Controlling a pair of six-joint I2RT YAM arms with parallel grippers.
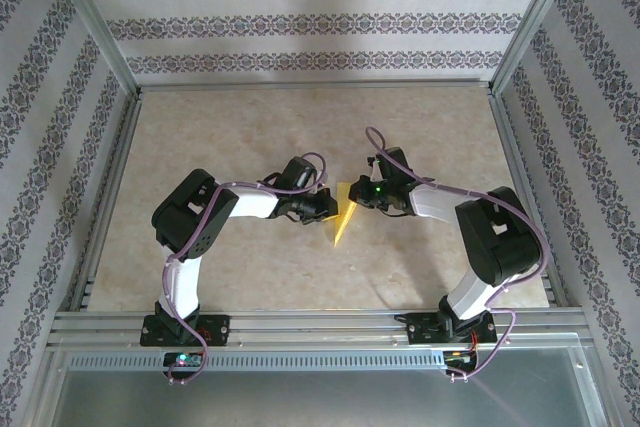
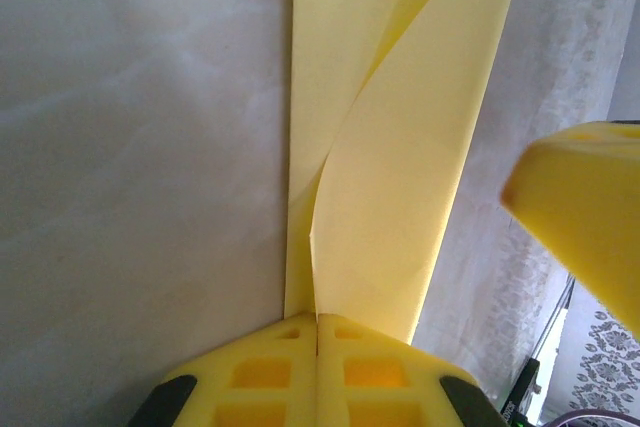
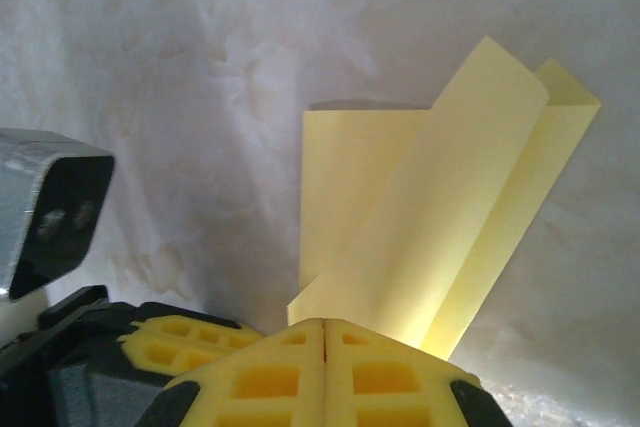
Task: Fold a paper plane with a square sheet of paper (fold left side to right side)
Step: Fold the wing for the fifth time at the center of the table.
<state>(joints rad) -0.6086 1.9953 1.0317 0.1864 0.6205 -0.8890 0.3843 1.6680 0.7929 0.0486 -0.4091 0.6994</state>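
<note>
Creased yellow paper (image 1: 344, 217), left hand (image 2: 318, 322) and right hand (image 3: 325, 327) pinching it

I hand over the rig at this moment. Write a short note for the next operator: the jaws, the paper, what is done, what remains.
Left gripper: jaws shut on one end of the yellow paper.
Right gripper: jaws shut, apparently pinching the same paper at its edge.
Paper: mid-table, between both grippers, partly lifted.
Done: the sheet is folded into a long narrow shape with overlapping layers and one pointed end.
Left: one flap curls up loose and is not creased flat, so the plane is not finished.
</note>
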